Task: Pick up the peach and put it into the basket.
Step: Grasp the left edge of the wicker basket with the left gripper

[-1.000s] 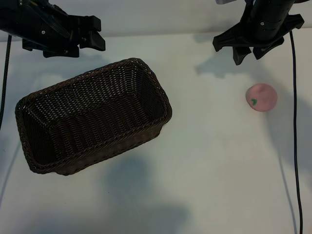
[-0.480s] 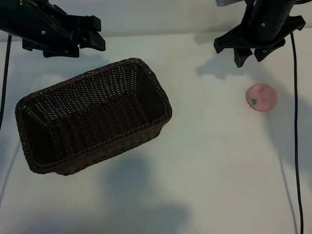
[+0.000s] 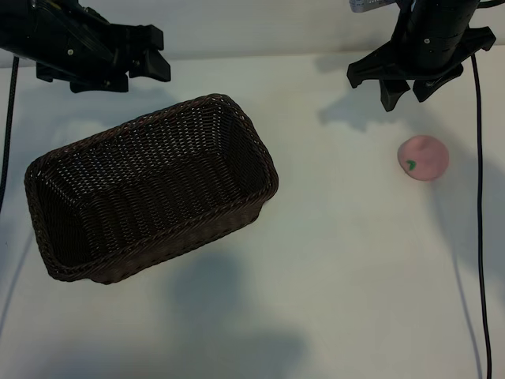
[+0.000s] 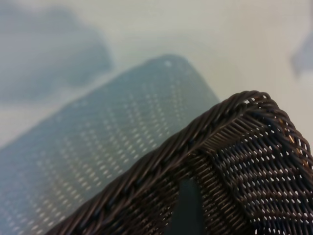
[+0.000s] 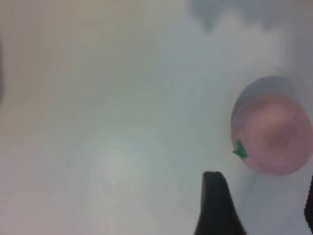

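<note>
The peach (image 3: 424, 157) is found resting on the white desk (image 3: 339, 260), well apart at 3 o'clock from the wicker basket (image 3: 150, 189), with the right tool (image 3: 412, 91) held open and empty at its 12 o'clock and the left tool (image 3: 154, 59) parked wide open at the basket's 12 o'clock.

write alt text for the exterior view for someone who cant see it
A pink peach lies on a white table, right of an empty brown wicker basket. The open right hand hovers behind the peach; the open left hand hangs behind the basket.
</note>
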